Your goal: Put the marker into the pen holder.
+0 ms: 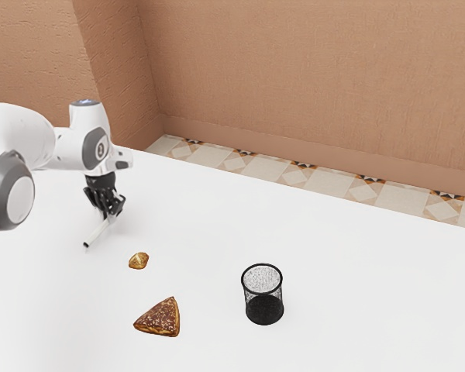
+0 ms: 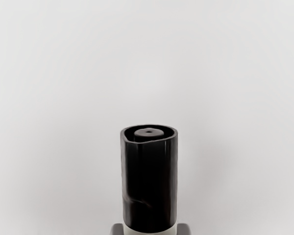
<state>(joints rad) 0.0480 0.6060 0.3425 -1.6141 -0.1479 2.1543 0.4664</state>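
Worktop (image 1: 349,256): plain white. Floor tiles (image 1: 271,165) beyond worktop's far edge: cream and beige geometric pattern, orange-and-black motifs. Walls (image 1: 318,77): textured orange-tan. Marker (image 1: 99,231): white barrel, glossy black end. Pen holder (image 1: 264,311): black, mesh sides, darker base. Triangular pastry (image 1: 161,319): brown, pale speckles, golden edges. Small pastry piece (image 1: 138,261): golden brown, paler patch. Arm (image 1: 80,149): white, grey joint covers. Gripper (image 1: 110,211): black.

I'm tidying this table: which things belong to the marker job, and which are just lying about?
For the job:
- white marker with black end, held by the black gripper
- black wire-mesh pen holder

Lying about:
- brown, speckled triangular wedge
- small golden-brown lump
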